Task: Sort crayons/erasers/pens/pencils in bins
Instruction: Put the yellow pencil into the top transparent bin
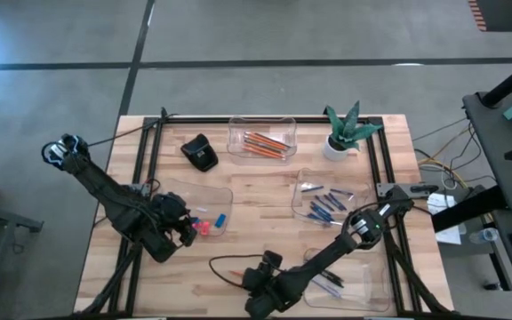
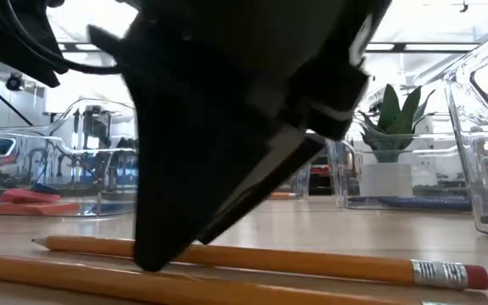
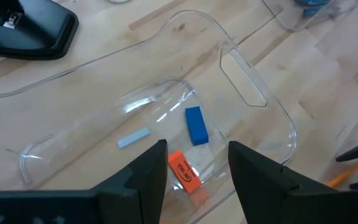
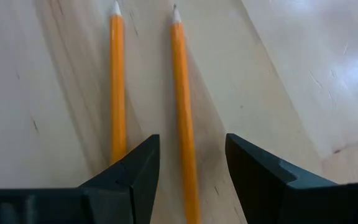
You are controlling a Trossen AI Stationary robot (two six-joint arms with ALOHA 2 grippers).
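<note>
Wooden worktop (image 1: 265, 191) is carrying four clear bins while the right hand (image 4: 191, 165), fingers apart, is straddling one of two pencils (image 4: 182, 93) near the front edge, likely needing to close next; the left hand (image 3: 194, 168) is hovering, fingers apart, over the eraser bin (image 3: 253, 99).

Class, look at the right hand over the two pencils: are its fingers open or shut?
Open. The right hand has a clear gap between its fingers, with one pencil lying on the table between them, not yet gripped.

Four clear bins (image 1: 261, 138), two loose pencils (image 4: 182, 93) on the table, several erasers (image 3: 196, 125) in one bin, one potted plant (image 1: 345, 132), one black lump-shaped object (image 1: 201, 152).
</note>
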